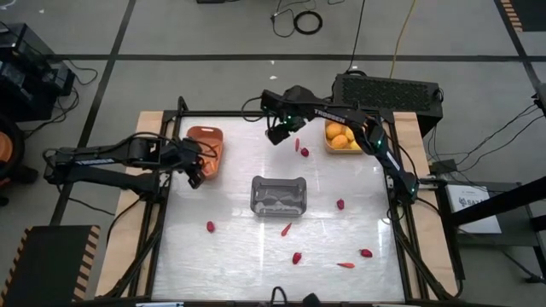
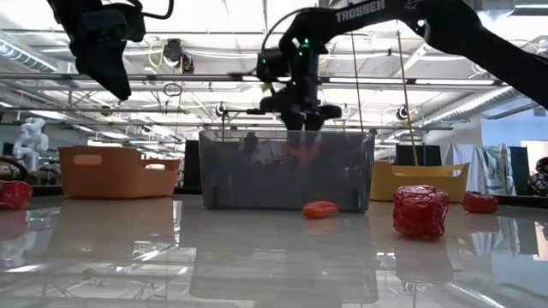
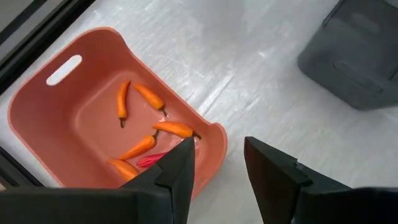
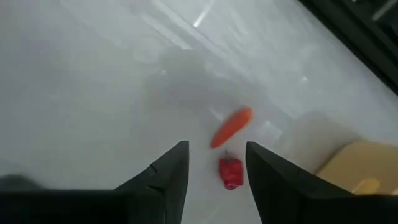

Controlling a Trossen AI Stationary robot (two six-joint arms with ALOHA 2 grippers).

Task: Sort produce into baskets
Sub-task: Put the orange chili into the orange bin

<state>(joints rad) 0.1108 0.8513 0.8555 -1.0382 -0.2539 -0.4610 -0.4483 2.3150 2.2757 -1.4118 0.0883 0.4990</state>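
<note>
My left gripper (image 1: 194, 175) (image 3: 217, 168) is open and empty, above the near rim of the terracotta basket (image 1: 207, 149) (image 3: 81, 118), which holds several orange chili peppers (image 3: 149, 96) and a red piece (image 3: 152, 160). My right gripper (image 1: 277, 132) (image 4: 216, 168) is open and empty, held high above the table's far middle. Below it an orange stick (image 4: 231, 127) (image 1: 297, 145) and a red berry (image 4: 231, 173) (image 1: 304, 152) lie on the table. The yellow basket (image 1: 343, 138) holds yellow-orange fruits (image 1: 339, 141). The grey basket (image 1: 279, 195) stands in the middle.
Loose red berries (image 1: 340, 204) (image 1: 211, 226) (image 1: 297, 257) (image 1: 366, 252) and small sticks (image 1: 286, 228) (image 1: 345, 265) lie scattered over the near half of the table. In the low view a red berry (image 2: 420, 210) and an orange piece (image 2: 320, 209) lie before the grey basket (image 2: 287, 169).
</note>
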